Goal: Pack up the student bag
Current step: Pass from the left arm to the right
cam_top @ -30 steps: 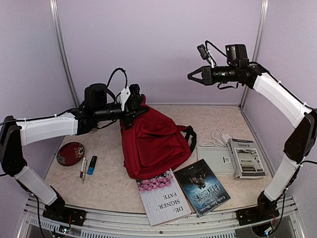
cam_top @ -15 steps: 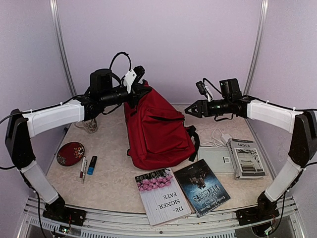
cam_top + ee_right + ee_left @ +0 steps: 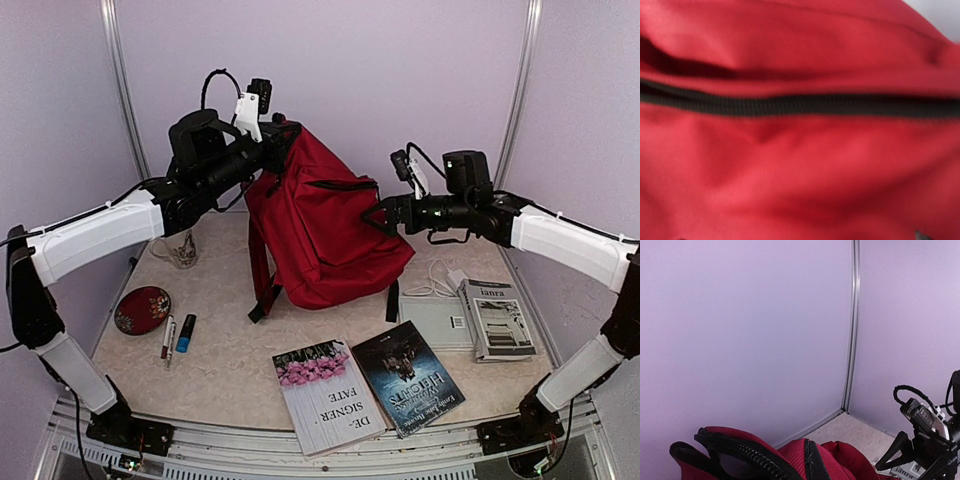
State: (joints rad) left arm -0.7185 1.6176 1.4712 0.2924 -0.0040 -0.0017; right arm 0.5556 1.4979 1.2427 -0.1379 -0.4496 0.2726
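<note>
The student bag [image 3: 325, 235] is a dark-red backpack, hanging upright with its bottom clear of the table and black straps trailing below. My left gripper [image 3: 283, 135] is shut on the bag's top edge and holds it up; its fingers stay hidden in the left wrist view, which shows the bag's top [image 3: 840, 460] and an open black zipper [image 3: 740, 452]. My right gripper [image 3: 376, 214] is against the bag's right side with its jaws apart and nothing between them. The right wrist view is filled with blurred red fabric [image 3: 800, 170] crossed by a black zipper [image 3: 800, 106].
Two books [image 3: 328, 395] [image 3: 408, 377] lie at the front. A grey pad [image 3: 435, 322], a booklet [image 3: 497, 318] and a white cable [image 3: 440, 280] are at the right. A red round case [image 3: 142, 309], pens [image 3: 168, 337], a blue stick [image 3: 186, 332] and a mug [image 3: 183, 250] are at the left.
My left gripper has risen with the bag's top, pulling the bag from lying to upright. My right gripper has come down to the bag's side and opened.
</note>
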